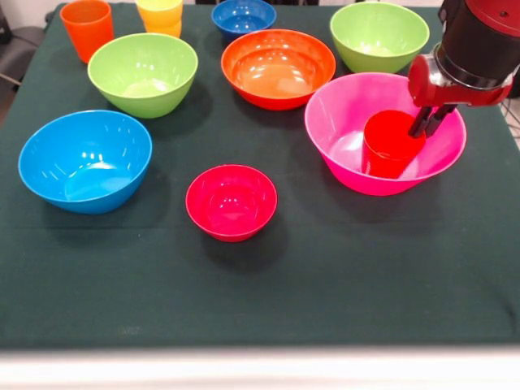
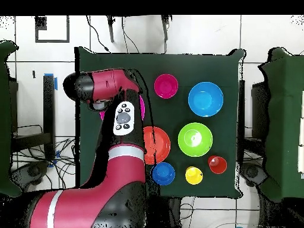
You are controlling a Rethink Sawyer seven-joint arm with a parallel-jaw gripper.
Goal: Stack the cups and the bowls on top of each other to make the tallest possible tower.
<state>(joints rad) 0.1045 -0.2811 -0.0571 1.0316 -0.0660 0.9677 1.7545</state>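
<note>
The red cup (image 1: 390,145) stands upright inside the big pink bowl (image 1: 340,122) at the right of the front view. My gripper (image 1: 427,123) comes down from the upper right, its two dark fingers close together, pinching the cup's right rim. The small crimson bowl (image 1: 231,201) (image 2: 165,86) sits alone on the cloth, left of the pink bowl. The orange cup (image 1: 87,28) and yellow cup (image 1: 160,15) stand at the far left. In the overhead view my arm hides the pink bowl and the gripper.
On the dark green cloth (image 1: 325,276) sit a light blue bowl (image 1: 85,161), two lime green bowls (image 1: 143,73) (image 1: 379,35), an orange bowl (image 1: 278,67) and a small dark blue bowl (image 1: 243,16). The table's near edge runs along the bottom.
</note>
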